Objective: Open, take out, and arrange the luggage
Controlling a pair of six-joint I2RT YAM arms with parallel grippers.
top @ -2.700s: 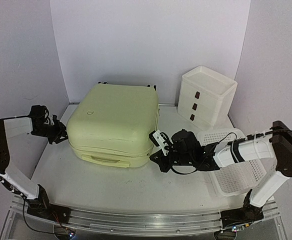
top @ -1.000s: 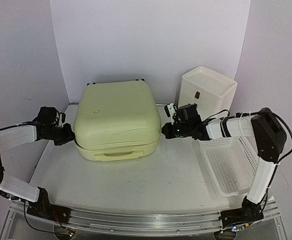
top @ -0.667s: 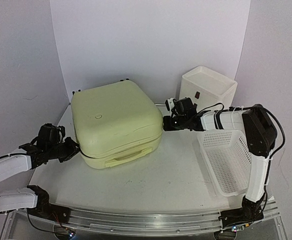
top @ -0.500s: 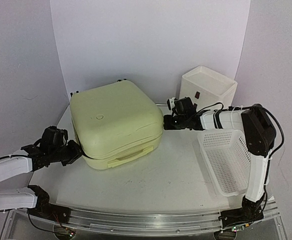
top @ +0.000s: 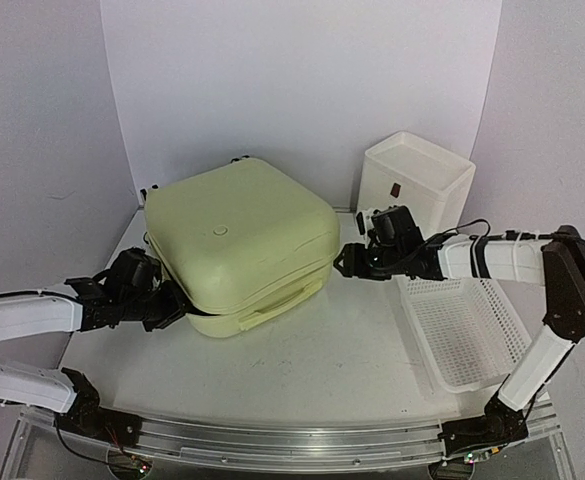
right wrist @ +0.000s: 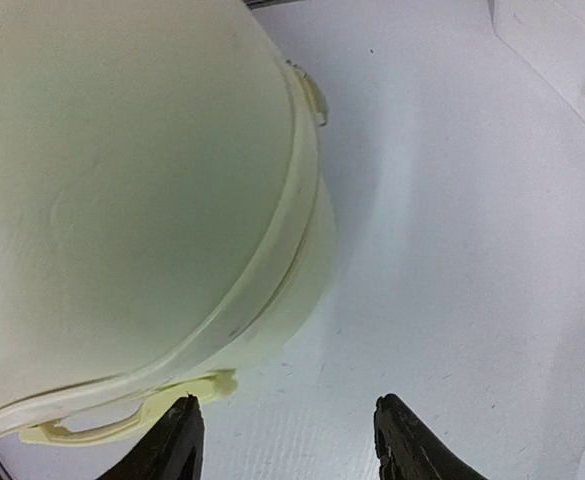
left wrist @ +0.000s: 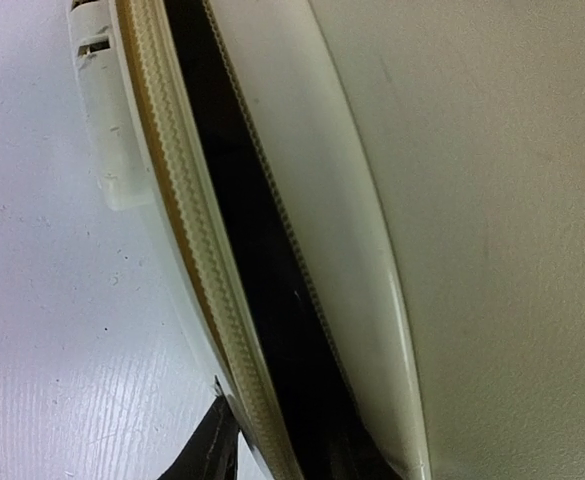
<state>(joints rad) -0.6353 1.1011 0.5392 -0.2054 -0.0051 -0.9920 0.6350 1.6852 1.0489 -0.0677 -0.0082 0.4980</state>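
Although a dark gap is seen at its seam, the luggage (top: 237,240), near the far left corner of the surface (top: 322,370), is judged barely opened, nothing unpacked. The right end effector (right wrist: 287,410) is spread, empty; the left end effector (top: 175,306) cannot be told.

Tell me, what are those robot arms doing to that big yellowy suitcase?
Two robot arms are working at the pale yellow-green suitcase lying on the table. The left gripper is tucked against its near left edge, where a dark gap shows along the seam. The right gripper sits by the suitcase's right side, fingers apart, holding nothing. The suitcase is only barely parted. A white basket and a white drawer box stand on the right.
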